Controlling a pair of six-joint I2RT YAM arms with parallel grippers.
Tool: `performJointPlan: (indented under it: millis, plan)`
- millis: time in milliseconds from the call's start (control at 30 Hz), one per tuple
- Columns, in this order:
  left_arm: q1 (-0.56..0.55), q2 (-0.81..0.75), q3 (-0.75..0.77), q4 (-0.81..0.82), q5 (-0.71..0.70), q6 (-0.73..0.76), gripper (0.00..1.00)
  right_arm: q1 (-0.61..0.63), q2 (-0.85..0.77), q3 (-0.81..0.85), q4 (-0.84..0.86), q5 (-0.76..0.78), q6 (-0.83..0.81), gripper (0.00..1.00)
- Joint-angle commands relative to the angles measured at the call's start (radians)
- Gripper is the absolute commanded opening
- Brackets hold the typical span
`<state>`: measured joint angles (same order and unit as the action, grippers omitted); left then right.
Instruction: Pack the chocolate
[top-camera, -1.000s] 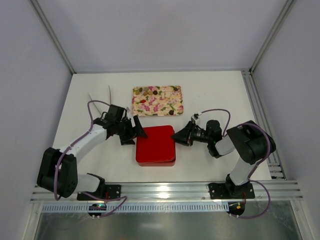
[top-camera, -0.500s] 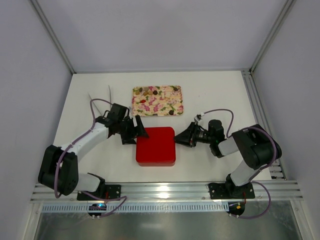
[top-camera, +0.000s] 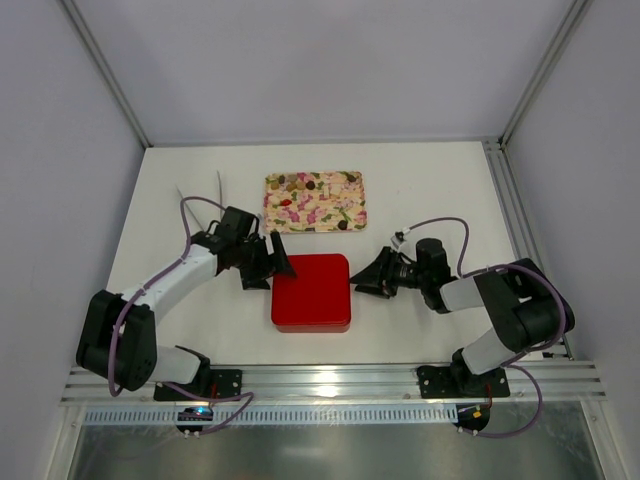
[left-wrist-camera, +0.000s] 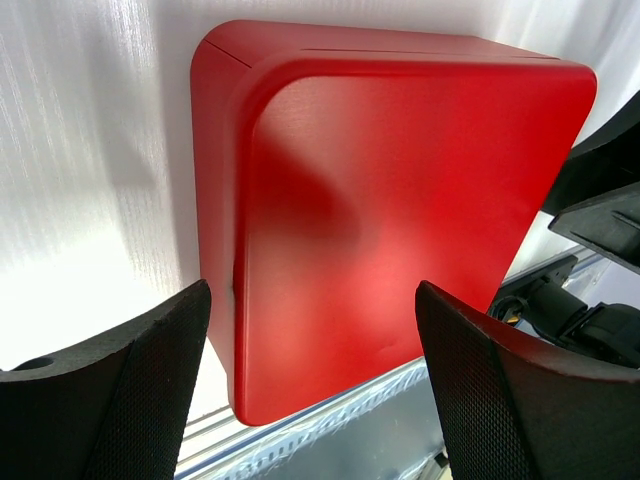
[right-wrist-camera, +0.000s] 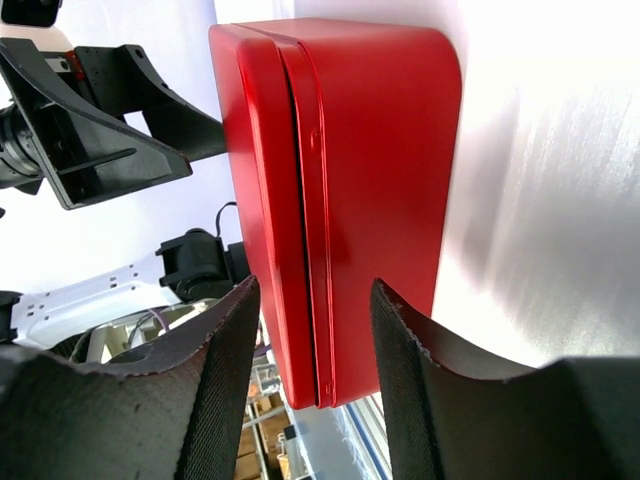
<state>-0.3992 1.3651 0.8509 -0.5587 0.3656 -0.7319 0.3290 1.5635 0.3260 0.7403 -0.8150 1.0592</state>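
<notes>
the table (top-camera: 430, 190) is a white, matte board that fills the floor of a booth. plain pale grey panels close it on three sides: the back wall (top-camera: 320, 60), the left wall (top-camera: 50, 170) and the right wall (top-camera: 595, 170). slim aluminium posts (top-camera: 105, 75) run up the two far corners. a slotted aluminium side rail (top-camera: 512, 215) lies along the table's right edge. a wider front rail (top-camera: 330, 380) crosses its near edge, with a bright glare of light at its middle. in front of that rail runs a white slotted cable duct (top-camera: 340, 413), then a dull grey metal sheet (top-camera: 330, 455).
</notes>
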Motion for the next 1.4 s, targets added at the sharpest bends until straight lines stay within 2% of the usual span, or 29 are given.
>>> performJointPlan:
  millis: [0,600,900,1100,1367]
  plan:
    - [-0.003,0.000,0.042,-0.015,-0.011,0.020,0.81,-0.007,-0.060,0.042,-0.100,0.036,-0.079,0.52]
    - [-0.003,-0.003,0.060,-0.043,-0.016,0.031,0.81,-0.015,-0.180,0.093,-0.357,0.125,-0.211,0.55]
    - [-0.009,-0.001,0.063,-0.066,-0.013,0.038,0.82,-0.012,-0.256,0.131,-0.518,0.192,-0.297,0.68]
    - [-0.035,0.011,0.074,-0.083,-0.019,0.042,0.82,0.067,-0.289,0.206,-0.672,0.313,-0.378,0.72]
    - [-0.067,0.052,0.111,-0.105,-0.037,0.048,0.82,0.205,-0.249,0.317,-0.809,0.448,-0.415,0.72]
